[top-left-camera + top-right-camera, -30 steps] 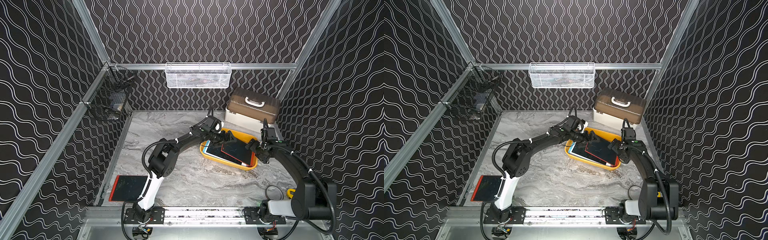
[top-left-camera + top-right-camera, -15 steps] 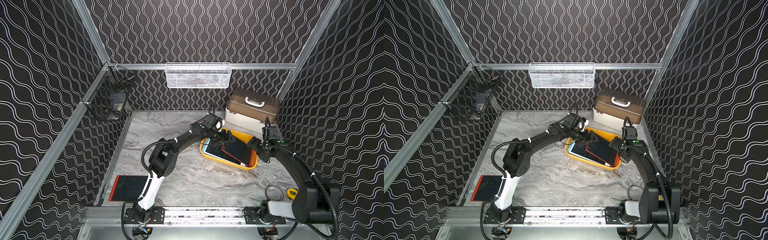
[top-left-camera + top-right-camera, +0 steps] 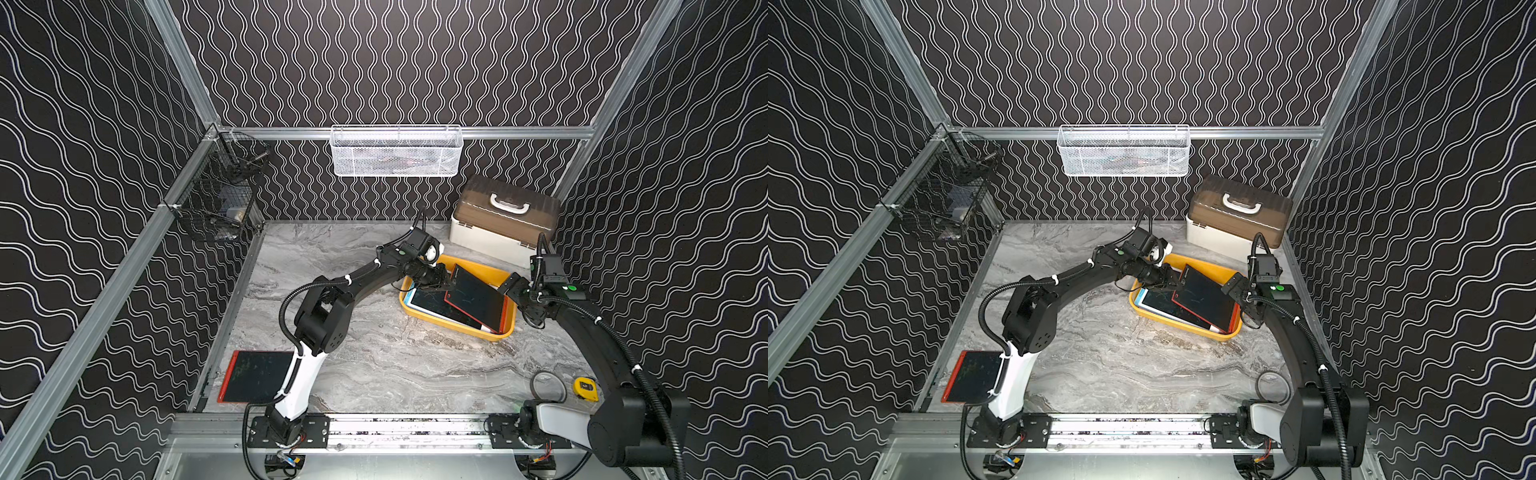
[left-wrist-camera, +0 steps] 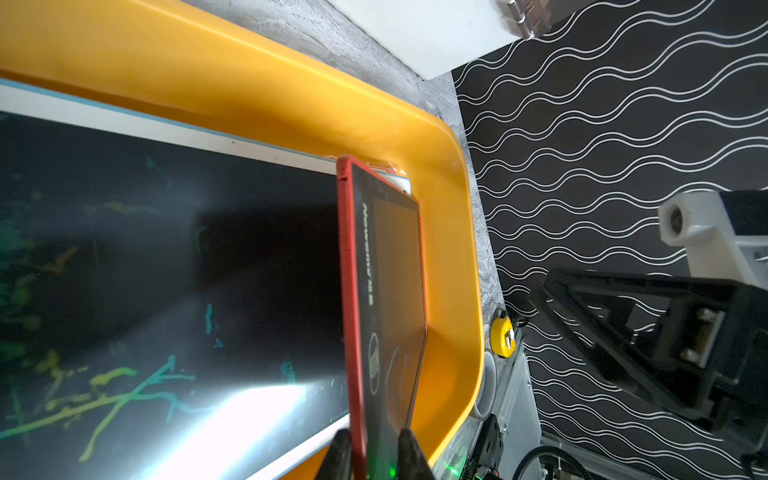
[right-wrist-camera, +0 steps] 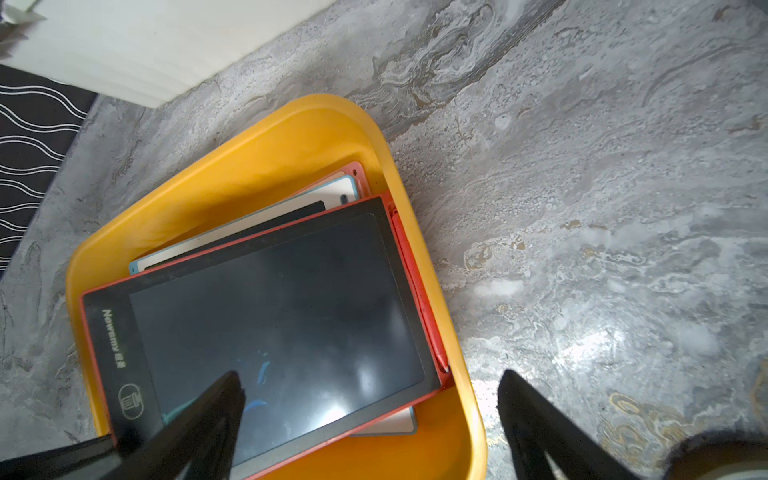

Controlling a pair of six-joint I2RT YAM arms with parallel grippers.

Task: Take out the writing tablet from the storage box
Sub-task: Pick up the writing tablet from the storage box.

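Left wrist, storage box [image 4: 249, 83] holding tablets [image 4: 166, 270], left jaws clamping red writing tablet [image 4: 390, 291], right jaws apart

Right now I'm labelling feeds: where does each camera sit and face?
Top views: high in front, looking down on the table; both arms show.
Left wrist: behind the left gripper, looking along the red writing tablet it pinches.
Right wrist: behind the open right gripper, looking down into the storage box.
Wrist views share tablet and box.

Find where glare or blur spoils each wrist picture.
Left wrist view: white glare washes out part of the screen of the white-framed tablet, beside the red-framed tablet. Right wrist view: the right gripper is close and blurred; the marble tabletop shines.
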